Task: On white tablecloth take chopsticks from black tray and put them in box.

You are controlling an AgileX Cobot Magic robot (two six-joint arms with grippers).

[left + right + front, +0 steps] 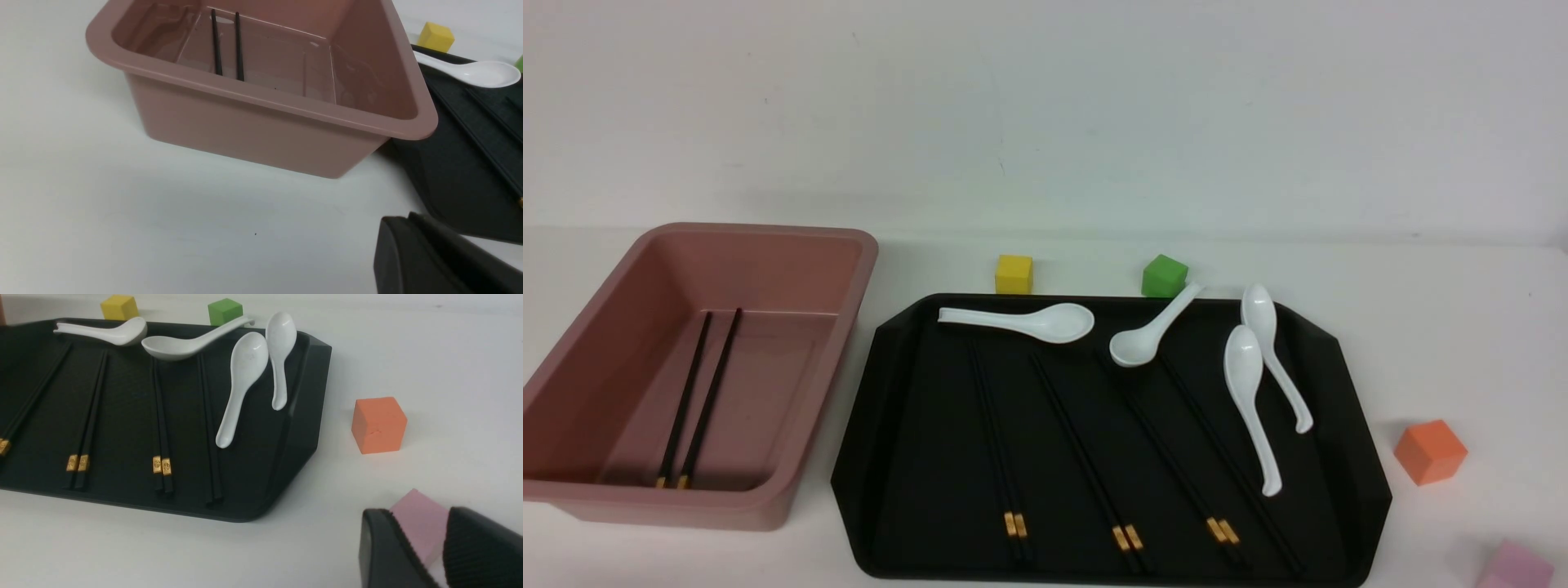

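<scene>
The black tray (pixel 915 457) lies on the white tablecloth (pixel 1462 327) and holds several pairs of black chopsticks (pixel 1086 461) side by side, gold bands toward me. The pink box (pixel 572 367) stands left of the tray with one pair of chopsticks (pixel 698 392) lying inside. Neither gripper shows in the front view. In the left wrist view my left gripper (pixel 410 216) is shut and empty, over bare cloth near the box (pixel 261 122) and the tray's corner (pixel 449 163). In the right wrist view my right gripper (pixel 421 512) is open and empty, right of the tray (pixel 126 416).
Several white spoons (pixel 1245 392) lie across the far and right parts of the tray. A yellow cube (pixel 1014 273) and a green cube (pixel 1164 275) sit behind the tray. An orange cube (pixel 1429 451) and a pink cube (pixel 1515 565) sit to its right.
</scene>
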